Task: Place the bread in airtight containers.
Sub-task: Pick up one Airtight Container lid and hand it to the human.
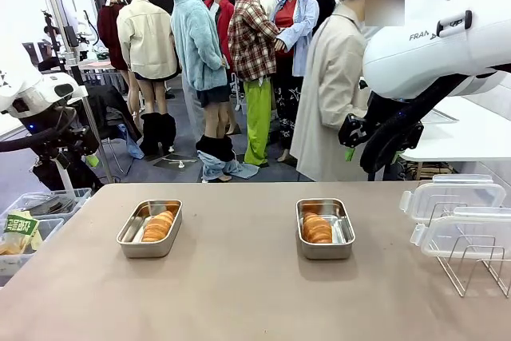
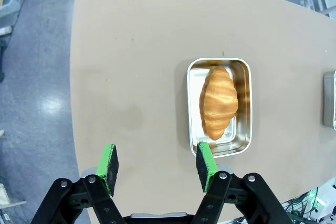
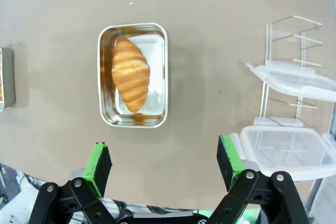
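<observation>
Left jaws, right jaws released above table (image 1: 239, 301); containers (image 1: 148, 250) (image 1: 325, 251) holding bread (image 1: 157, 226) well apart; lids (image 1: 453, 197) at right edge.

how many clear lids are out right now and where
2. Both rest on the wire rack at the right side of the table: the far lid behind, the near lid in front of it. None looks hidden.

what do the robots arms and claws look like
Both arms have glossy white rounded shells; the right arm carries black lettering starting FRAN and a black wrist section, the left arm has black joints. The left claw and right claw match: black linked fingers with visible bolts, each tipped with a bright green rectangular pad.
</observation>
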`<state>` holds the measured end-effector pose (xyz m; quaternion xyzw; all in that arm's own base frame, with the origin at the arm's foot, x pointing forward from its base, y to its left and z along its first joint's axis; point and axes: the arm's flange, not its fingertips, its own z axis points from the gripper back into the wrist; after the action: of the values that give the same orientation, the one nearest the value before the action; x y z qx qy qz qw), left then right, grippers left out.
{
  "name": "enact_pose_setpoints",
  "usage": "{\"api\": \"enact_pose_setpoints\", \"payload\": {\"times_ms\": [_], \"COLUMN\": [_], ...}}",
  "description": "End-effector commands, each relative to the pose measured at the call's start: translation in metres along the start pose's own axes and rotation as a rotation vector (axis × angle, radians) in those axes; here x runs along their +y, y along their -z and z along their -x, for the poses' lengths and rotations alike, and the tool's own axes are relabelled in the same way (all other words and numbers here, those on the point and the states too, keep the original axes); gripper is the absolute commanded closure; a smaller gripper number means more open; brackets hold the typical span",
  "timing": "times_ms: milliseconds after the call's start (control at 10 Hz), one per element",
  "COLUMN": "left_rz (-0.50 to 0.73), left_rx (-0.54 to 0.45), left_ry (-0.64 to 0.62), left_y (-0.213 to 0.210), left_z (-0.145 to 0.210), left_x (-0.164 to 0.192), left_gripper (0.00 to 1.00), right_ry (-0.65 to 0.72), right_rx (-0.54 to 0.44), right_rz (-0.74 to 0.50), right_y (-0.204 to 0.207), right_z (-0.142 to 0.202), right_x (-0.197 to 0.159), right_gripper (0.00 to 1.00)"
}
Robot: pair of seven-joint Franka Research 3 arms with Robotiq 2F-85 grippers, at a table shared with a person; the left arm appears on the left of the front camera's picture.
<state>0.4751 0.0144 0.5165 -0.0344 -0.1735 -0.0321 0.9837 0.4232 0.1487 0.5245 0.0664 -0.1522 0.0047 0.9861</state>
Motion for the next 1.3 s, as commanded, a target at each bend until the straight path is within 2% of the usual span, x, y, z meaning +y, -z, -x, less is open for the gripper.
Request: {"api": "enact_pose_setpoints", "payload": {"times_ms": [0, 1200], "left_rz": [-0.022, -0.022], "left_rx": [0.001, 0.001], "left_ry": [-0.007, -0.007], "left_y": [-0.0032, -0.0032], "left_z": [0.0001, 0.0001], "left_x": [0.0006, 0.0006], "left_gripper": [0.23, 0.23], "right_ry": [-0.001, -0.001], "right_rx": [0.005, 0.005], "right_rz": [-0.004, -0.004], "right_y": [0.0025, 0.0025], "right_z": [0.0008, 0.0008], "right_x": [0.0, 0.0], "right_gripper": [0.0, 0.0]}}
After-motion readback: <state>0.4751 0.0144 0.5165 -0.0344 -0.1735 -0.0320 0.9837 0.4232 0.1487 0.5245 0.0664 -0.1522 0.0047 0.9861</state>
